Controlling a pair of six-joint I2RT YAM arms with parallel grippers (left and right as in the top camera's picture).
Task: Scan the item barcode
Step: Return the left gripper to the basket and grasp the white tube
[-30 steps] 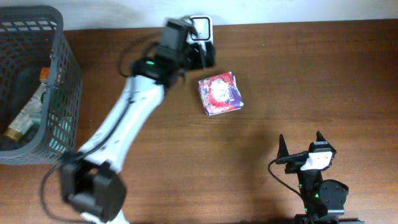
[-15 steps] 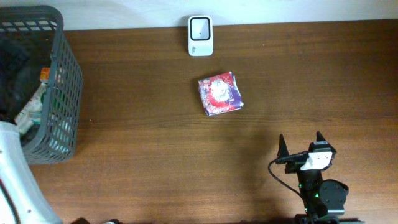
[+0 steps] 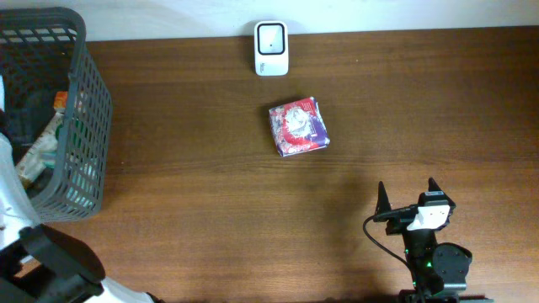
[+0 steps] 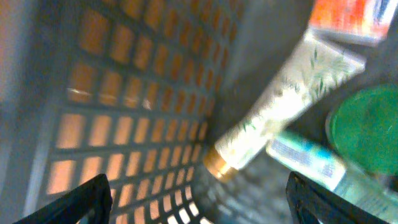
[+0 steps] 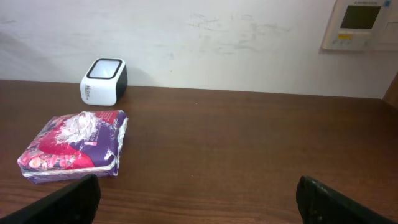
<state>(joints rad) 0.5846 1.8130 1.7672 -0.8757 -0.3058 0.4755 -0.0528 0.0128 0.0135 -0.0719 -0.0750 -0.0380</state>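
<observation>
A white barcode scanner (image 3: 271, 36) stands at the table's far edge. Below it on the wood lies a purple and red packet (image 3: 297, 126), which the right wrist view shows as the packet (image 5: 74, 146) in front of the scanner (image 5: 104, 81). My left gripper (image 4: 198, 194) is open inside the grey basket (image 3: 84, 126), above a pale tube with a gold cap (image 4: 273, 112), a green lid (image 4: 367, 124) and an orange box (image 4: 348, 18). Nothing is between its fingers. My right gripper (image 3: 407, 189) rests open near the front edge, well clear of the packet.
The basket's mesh wall (image 4: 124, 93) rises close on the left of my left gripper. A blue and white pack (image 4: 305, 158) lies beside the tube. My left arm's white link (image 3: 8, 194) runs along the frame's left edge. A wall panel (image 5: 360, 22) hangs behind the table.
My left arm has swung from beside the scanner to the far left and gone down into the basket. The packet, the scanner and my right arm have stayed put.
</observation>
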